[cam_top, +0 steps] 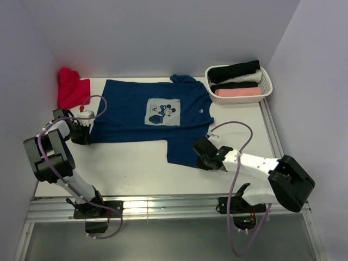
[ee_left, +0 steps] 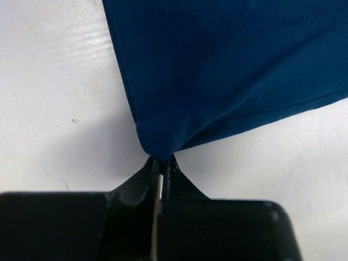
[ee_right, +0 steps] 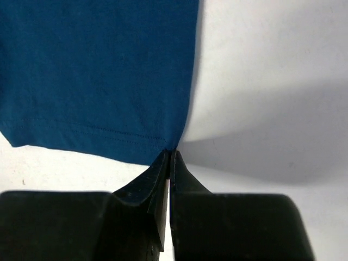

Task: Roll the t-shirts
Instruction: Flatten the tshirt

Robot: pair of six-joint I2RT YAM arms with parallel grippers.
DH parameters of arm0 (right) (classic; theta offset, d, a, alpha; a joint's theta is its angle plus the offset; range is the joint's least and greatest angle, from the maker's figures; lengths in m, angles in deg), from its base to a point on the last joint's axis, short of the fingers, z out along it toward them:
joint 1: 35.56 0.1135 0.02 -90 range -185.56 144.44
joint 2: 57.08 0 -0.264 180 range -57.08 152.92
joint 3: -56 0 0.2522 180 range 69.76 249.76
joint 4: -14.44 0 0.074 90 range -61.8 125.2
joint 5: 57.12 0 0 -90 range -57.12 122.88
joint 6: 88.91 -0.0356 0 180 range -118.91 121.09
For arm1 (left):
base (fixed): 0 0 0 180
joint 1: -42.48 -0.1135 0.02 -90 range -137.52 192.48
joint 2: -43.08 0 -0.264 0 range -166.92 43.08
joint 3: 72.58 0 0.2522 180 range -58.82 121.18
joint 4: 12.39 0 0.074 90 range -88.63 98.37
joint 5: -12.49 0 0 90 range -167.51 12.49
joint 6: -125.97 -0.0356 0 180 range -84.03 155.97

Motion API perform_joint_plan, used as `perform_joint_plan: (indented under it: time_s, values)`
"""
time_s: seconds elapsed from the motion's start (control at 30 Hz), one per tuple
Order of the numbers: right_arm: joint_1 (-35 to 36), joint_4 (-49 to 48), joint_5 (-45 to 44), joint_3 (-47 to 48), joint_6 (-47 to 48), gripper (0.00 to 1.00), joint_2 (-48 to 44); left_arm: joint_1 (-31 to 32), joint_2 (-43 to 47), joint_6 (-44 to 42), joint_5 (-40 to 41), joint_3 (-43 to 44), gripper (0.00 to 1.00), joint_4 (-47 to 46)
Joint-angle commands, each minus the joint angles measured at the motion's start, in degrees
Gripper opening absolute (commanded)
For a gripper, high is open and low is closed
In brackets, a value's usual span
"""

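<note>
A navy blue t-shirt (cam_top: 147,117) with a pale cartoon chest print lies spread flat on the white table (cam_top: 130,168). My left gripper (cam_top: 88,136) is shut on the shirt's near-left corner. In the left wrist view the cloth (ee_left: 228,70) bunches into the closed tips of that gripper (ee_left: 162,160). My right gripper (cam_top: 198,157) is shut on the stitched hem corner at the shirt's near-right end. The right wrist view has the hem (ee_right: 98,70) pinched at the tips of this gripper (ee_right: 170,152).
A crumpled red t-shirt (cam_top: 72,88) sits in the far-left corner against the wall. At the far right a white basket (cam_top: 239,99) holds rolled shirts: black (cam_top: 235,70), white (cam_top: 242,80) and pink (cam_top: 238,92). Walls close in left, back and right.
</note>
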Motion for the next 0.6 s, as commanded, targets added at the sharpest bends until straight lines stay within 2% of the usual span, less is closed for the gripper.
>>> perform_joint_plan:
  time_s: [0.0,0.27,0.57]
  values:
    - [1.91,4.79,-2.97,-1.46,-3.82,0.02,-5.27,-0.20,1.86,-1.71,1.83,-1.81,0.00,2.58]
    - [7.53,15.17,-5.43,-1.91,-10.49,0.00,-18.63,-0.11,5.20,-3.02,3.76,-3.84,0.00,2.76]
    - [20.10,21.68,-7.02,-1.20,-22.17,0.00,-19.80,-0.11,9.42,-4.69,4.64,-6.74,0.00,3.81]
